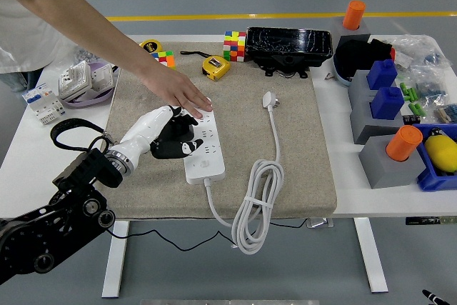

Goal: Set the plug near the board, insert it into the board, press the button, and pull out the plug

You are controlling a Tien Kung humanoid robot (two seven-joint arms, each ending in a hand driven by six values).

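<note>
A white power strip [205,153] lies lengthwise on the beige mat [303,155], its round button [206,165] near the front end. My left hand [176,136], white-backed with black fingers, is curled at the strip's left edge over its middle sockets. It seems shut on a black plug [178,149], which is mostly hidden among the fingers. A person's hand [184,93] reaches in from the top left and presses on the strip's far end. The strip's own white plug [269,99] lies loose on the mat to the right. My right arm is out of view.
The strip's white cable [253,205] coils at the mat's front edge. At the back of the mat stand a yellow tape measure [216,66], colour cubes [235,45] and a black case [290,46]. Grey and blue blocks [382,98] fill the right side, white sockets [80,80] the far left.
</note>
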